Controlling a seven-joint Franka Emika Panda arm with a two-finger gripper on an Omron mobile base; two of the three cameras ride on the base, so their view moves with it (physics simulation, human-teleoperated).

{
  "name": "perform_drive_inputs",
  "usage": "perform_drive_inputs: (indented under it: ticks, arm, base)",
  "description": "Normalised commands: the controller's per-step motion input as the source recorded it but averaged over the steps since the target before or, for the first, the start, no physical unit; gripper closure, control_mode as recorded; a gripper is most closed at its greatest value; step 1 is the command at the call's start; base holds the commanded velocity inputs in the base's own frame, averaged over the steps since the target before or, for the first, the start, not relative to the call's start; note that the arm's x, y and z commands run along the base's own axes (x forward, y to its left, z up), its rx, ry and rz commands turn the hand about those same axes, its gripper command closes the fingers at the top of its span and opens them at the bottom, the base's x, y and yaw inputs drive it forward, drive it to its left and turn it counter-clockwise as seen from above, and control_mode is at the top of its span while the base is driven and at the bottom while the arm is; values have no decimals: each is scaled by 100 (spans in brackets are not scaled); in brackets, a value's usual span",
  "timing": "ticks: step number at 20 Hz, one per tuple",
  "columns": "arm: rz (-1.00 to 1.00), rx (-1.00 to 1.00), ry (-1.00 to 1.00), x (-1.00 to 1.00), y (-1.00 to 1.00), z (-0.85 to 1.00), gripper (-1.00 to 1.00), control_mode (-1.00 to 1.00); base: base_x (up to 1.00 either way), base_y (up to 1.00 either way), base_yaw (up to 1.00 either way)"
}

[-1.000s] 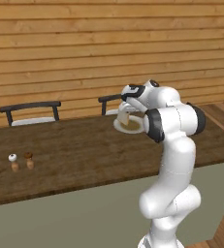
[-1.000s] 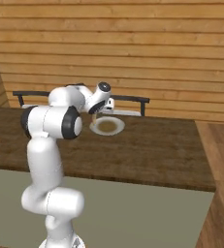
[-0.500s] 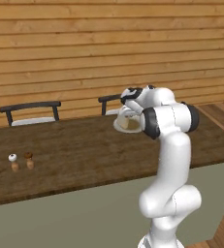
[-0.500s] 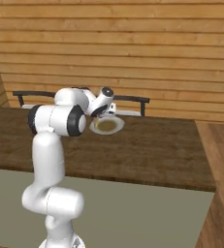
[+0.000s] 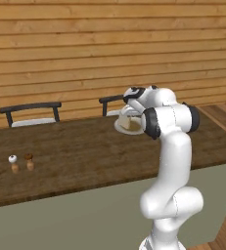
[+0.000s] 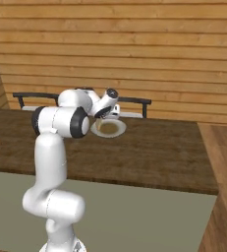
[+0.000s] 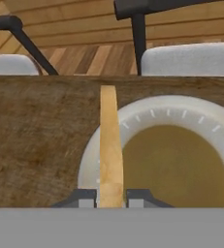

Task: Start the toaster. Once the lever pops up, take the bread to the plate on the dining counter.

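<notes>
Hand (image 7: 110, 197) pinching bread (image 7: 110, 145) edge-on above plate (image 7: 152, 121), seen close in hand view. Shakers (image 5: 21, 162) far left on worktop (image 5: 75, 156) in left base view. No legible writing.

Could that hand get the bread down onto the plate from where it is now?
Probably yes. The hand grips the bread edge-on right over the plate, and nothing lies between them.

Horizontal wood-plank wall (image 5: 85, 44), two dark-framed chairs (image 5: 31, 114) with pale seats, wooden floor (image 6: 225, 162).

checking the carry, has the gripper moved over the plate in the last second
Yes, slightly. In the right base view the gripper, shut on the bread, has edged right against the plate, which stayed put on the dining counter.
</notes>
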Motion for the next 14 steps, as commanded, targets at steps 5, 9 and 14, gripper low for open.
perform_drive_inputs:
  ticks: [5,9,14]
  arm:
    - [0,4,0,-6,-8,-6,100,-100]
    - [0,9,-7,-8,0,-13,100,-100]
    - [0,16,-6,-3,0,0,100,-100]
  base:
    - [0,0,0]
    - [0,0,0]
    - [0,0,0]
